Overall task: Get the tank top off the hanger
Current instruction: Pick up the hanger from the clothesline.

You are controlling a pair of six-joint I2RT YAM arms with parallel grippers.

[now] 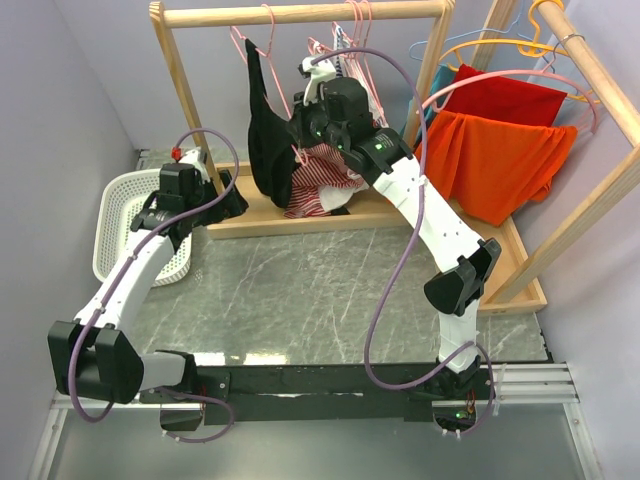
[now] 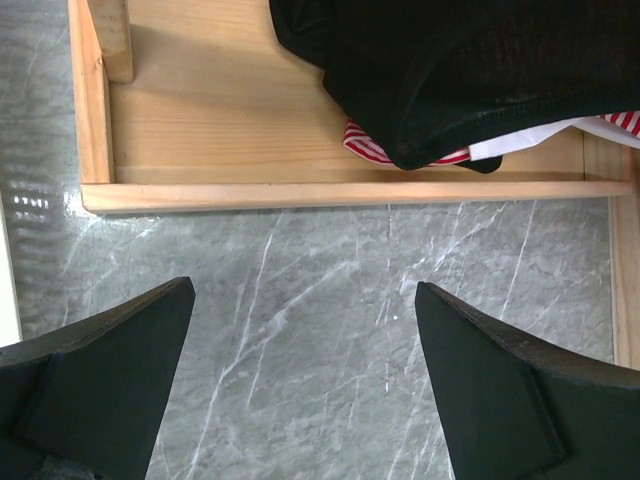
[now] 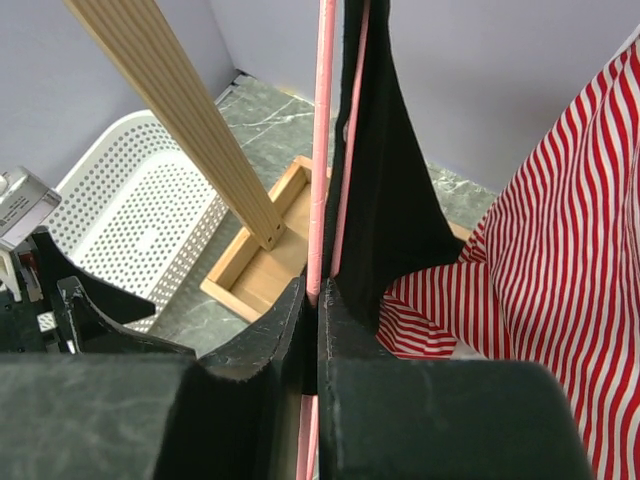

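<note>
step: right gripper [image 3: 318, 296] pinches thin pink wire hanger [image 3: 322, 150] carrying black tank top [image 3: 390, 200] | left gripper [image 2: 305, 290] open | next: probably left pulls it off

I'm running this from afar in a robot test cell, not a home. Plain pale partition walls [image 1: 70, 100] stand close behind and to either side of my right gripper [image 3: 317, 290]. The wooden clothes rack [image 1: 300, 15] with its pink hanger [image 3: 322, 150] stands on a marble-patterned tabletop [image 1: 320, 280]. A white perforated basket [image 1: 120, 215] sits beside my left gripper [image 2: 305, 290], and bare cables [image 1: 385, 300] loop along both arms above a black mounting rail [image 1: 330, 380].
</note>
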